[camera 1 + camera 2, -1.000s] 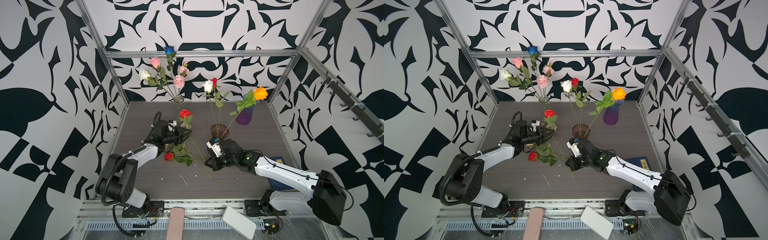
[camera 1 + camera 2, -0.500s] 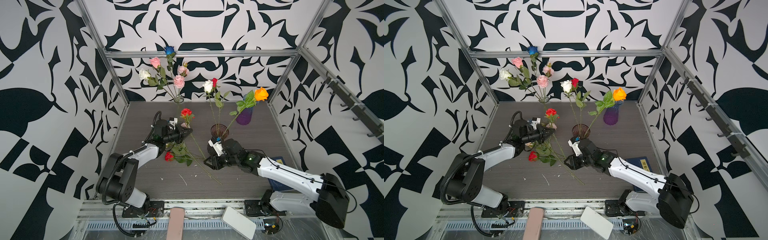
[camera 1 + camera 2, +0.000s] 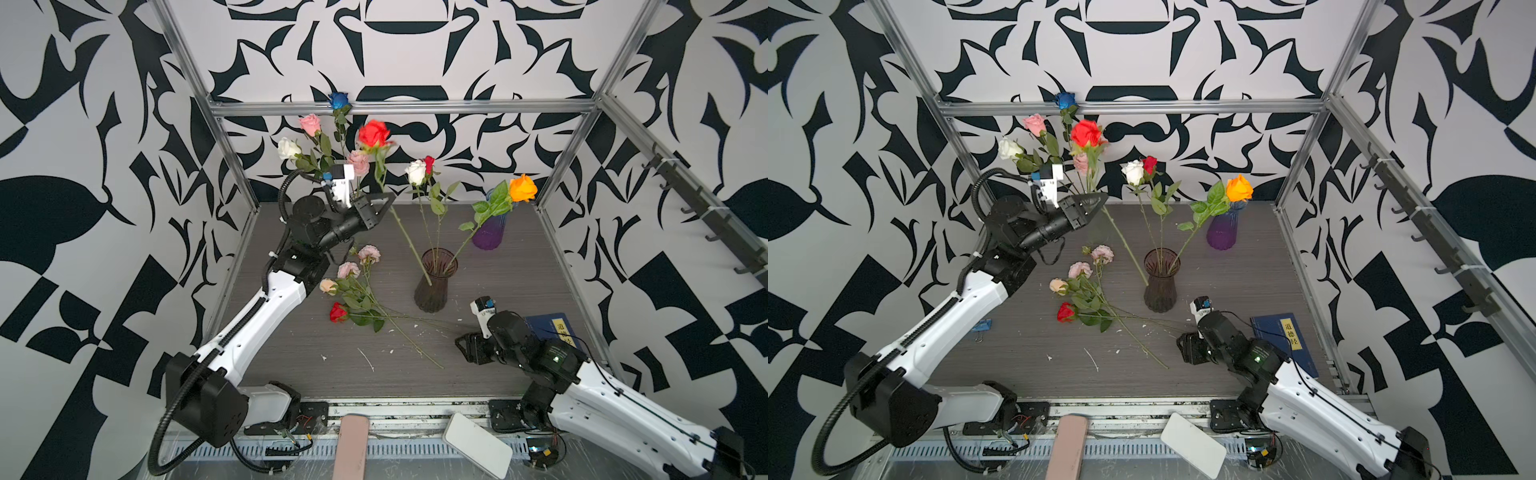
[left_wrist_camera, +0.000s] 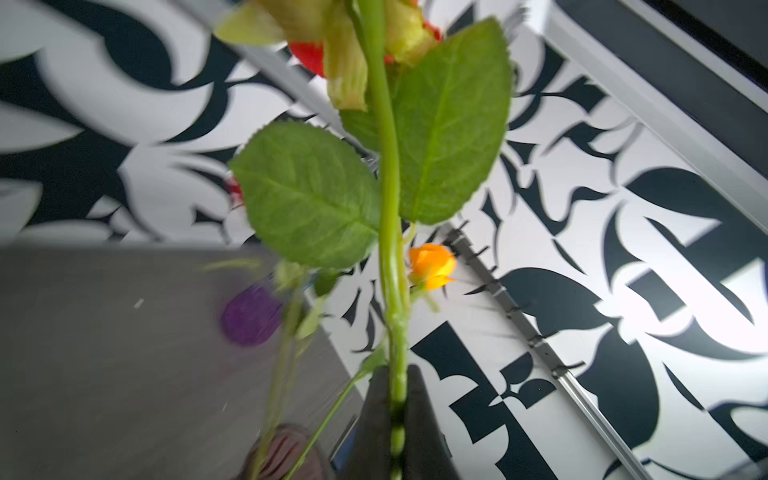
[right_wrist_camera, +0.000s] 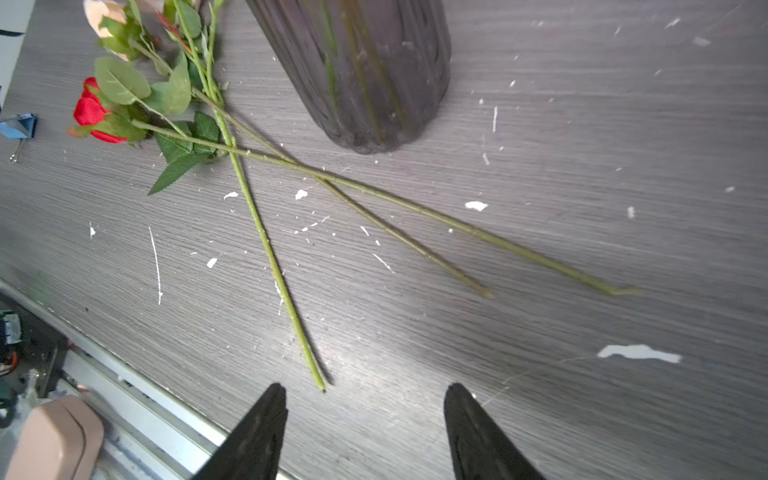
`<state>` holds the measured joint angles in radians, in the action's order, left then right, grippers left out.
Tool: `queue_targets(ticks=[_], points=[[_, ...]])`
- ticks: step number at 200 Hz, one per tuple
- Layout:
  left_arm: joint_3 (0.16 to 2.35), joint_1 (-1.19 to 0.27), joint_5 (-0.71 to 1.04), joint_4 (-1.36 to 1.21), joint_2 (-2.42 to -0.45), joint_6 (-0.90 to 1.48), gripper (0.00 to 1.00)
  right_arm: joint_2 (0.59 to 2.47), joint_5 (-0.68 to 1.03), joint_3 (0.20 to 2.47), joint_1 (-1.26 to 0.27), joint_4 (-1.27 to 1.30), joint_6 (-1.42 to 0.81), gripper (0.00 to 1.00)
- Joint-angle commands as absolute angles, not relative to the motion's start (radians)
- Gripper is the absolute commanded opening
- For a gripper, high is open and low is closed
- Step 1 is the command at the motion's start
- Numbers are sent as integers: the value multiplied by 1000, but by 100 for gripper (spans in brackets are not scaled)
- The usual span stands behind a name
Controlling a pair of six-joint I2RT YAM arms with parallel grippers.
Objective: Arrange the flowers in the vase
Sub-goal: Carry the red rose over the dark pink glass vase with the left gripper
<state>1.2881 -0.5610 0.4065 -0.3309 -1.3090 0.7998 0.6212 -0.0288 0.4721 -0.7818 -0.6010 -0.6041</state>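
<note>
Left pincer (image 3: 383, 204): clenched on the stem of a red rose (image 3: 374, 133), held raised and tilted. The stem's lower end reaches the vase (image 3: 432, 291) — whether it sits inside the rim cannot be told. Right pincer (image 3: 465, 349): released, empty, low over the table (image 3: 291, 365) near loose stem ends. Standing in the vase are a white rose (image 3: 416, 171), a small red rose (image 3: 429, 163) and an orange rose (image 3: 521, 188). Loose flowers (image 3: 353, 291) lie on the table, left of the vase.
</note>
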Motion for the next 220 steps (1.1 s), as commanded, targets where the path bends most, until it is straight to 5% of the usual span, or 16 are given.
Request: queue_targets(ticks=[1, 89, 220], points=[[1366, -705, 280, -279, -1314, 426, 0, 559, -58, 416, -779, -574, -615, 64], [1452, -948, -128, -364, -1494, 44, 0, 446, -48, 364, -778, -522, -601, 61], [1563, -953, -110, -4, -1559, 92, 0, 450, 26, 341, -777, -466, -579, 60]])
